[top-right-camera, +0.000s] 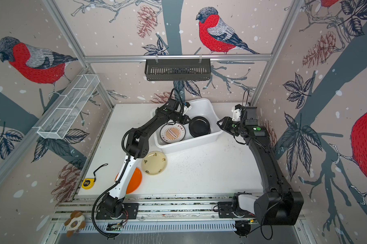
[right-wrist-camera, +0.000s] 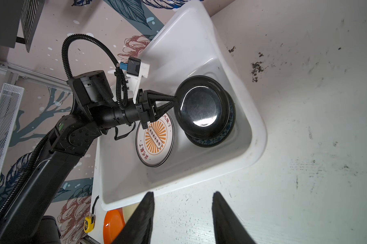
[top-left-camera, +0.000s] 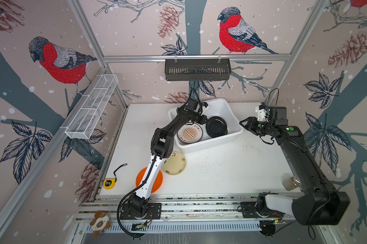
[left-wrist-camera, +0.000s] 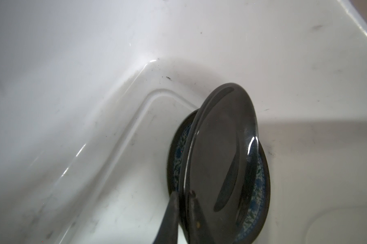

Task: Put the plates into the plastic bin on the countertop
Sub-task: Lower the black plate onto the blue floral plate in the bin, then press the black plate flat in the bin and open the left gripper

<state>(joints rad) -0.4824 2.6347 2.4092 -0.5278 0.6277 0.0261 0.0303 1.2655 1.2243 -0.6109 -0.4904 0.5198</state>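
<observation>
Left wrist view looks into the plastic bin (left-wrist-camera: 94,63), where the left jaws are pinching the rim of the black plate (left-wrist-camera: 220,147). That plate hangs tilted over the teal-patterned plate (left-wrist-camera: 259,186) lying on the bin floor; whether the two touch I cannot tell.

In both top views the bin sits at 12 o'clock on the counter (top-left-camera: 231,169). The black plate is on its 3 o'clock side. The sunburst plates (top-left-camera: 190,133) are stacked on its 9 o'clock side, with the left arm (top-left-camera: 178,124) crossing their 12 o'clock edge. Just beside the bin's 3 o'clock rim the right jaws stand spread and empty.

Outside the bin, the cream plate (top-left-camera: 174,163) lies at its 7 o'clock. The orange plate (top-left-camera: 159,180) lies at 7 o'clock of that, its middle hidden under the left arm's white forearm.

A yellow tape measure (top-left-camera: 109,183) lies at the counter's 8 o'clock edge. A clear jar (top-left-camera: 291,182) stands at 4 o'clock, beside the right arm (top-left-camera: 305,156).
</observation>
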